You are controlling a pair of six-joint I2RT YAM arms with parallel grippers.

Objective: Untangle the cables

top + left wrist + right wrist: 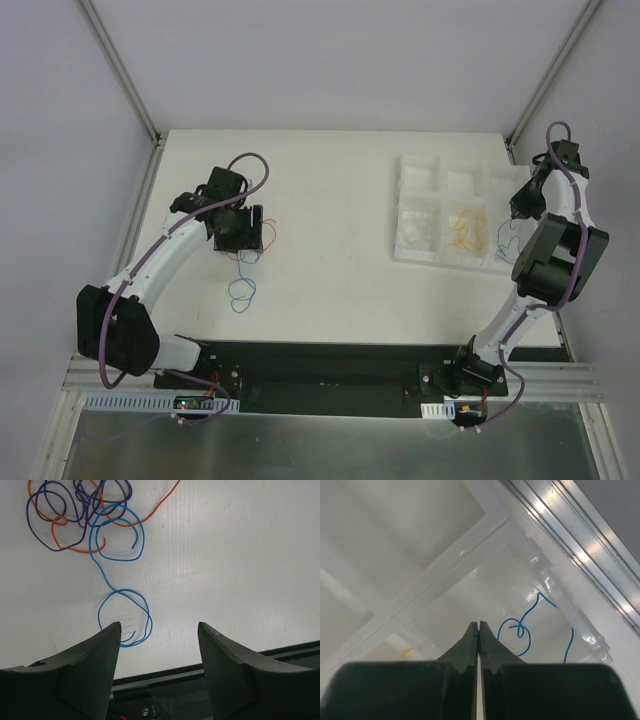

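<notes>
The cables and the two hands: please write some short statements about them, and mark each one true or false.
1. The left hand is open and holds nothing. True.
2. The right hand is wide open. False: its fingers are shut, pinching a blue cable.
3. A tangle of purple, orange and blue cables lies on the table. True.
4. The tray lies on the left arm's side. False: it lies on the right arm's side.
5. A yellow-orange cable lies in one tray compartment. True.
</notes>
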